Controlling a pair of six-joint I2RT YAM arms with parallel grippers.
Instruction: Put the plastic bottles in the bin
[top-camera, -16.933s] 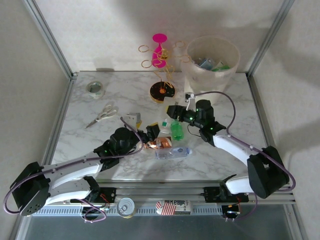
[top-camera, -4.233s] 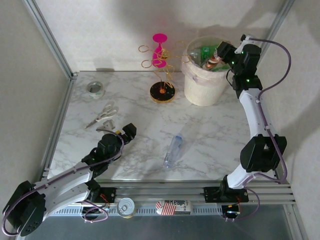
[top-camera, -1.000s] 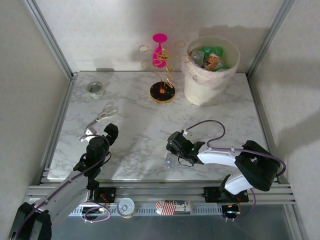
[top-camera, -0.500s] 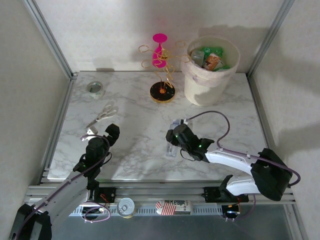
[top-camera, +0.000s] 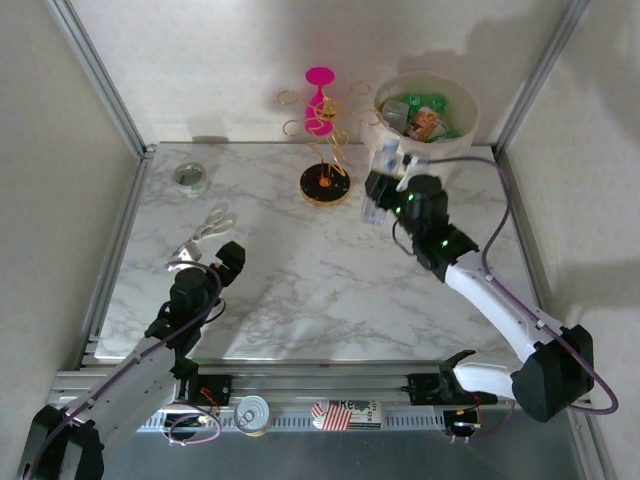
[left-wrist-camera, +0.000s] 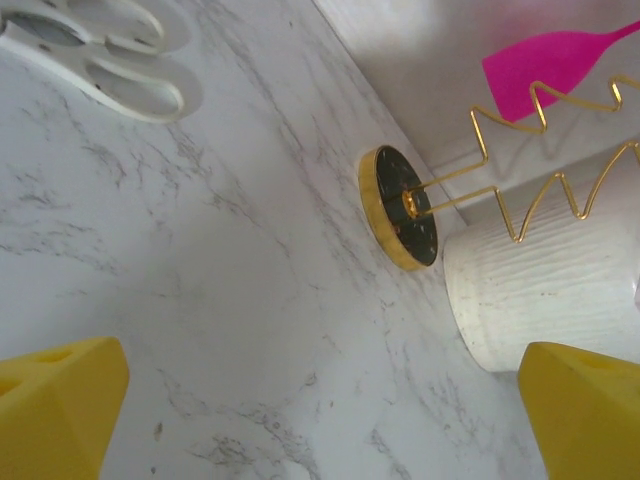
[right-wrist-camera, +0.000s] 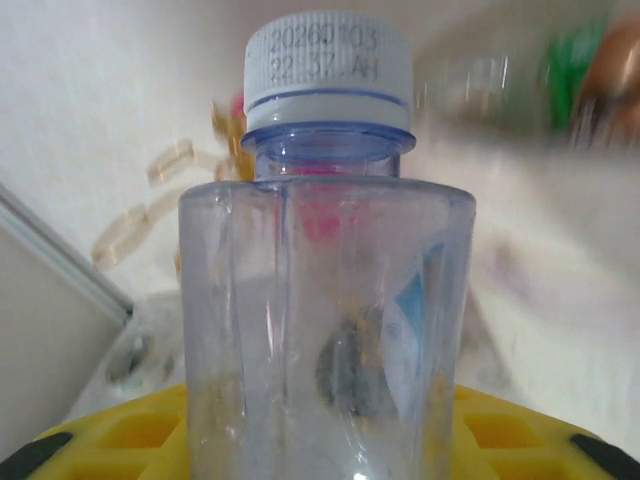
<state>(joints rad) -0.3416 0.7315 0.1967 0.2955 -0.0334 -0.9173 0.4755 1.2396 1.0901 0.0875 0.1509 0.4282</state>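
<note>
Bottle (top-camera: 384, 163) was noted clamped in the right gripper (top-camera: 377, 200), raised just beside the bin (top-camera: 470, 125). Cap (right-wrist-camera: 328, 65) digits were resolved in the right wrist view. Left gripper (left-wrist-camera: 320, 405) was recorded spread wide, empty.

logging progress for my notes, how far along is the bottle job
Done: several bottles lie inside the bin. In hand: the right gripper is shut on a clear bottle, raised near the bin, not yet over its rim. Left: carry it over and release; it looks like the last one.
</note>
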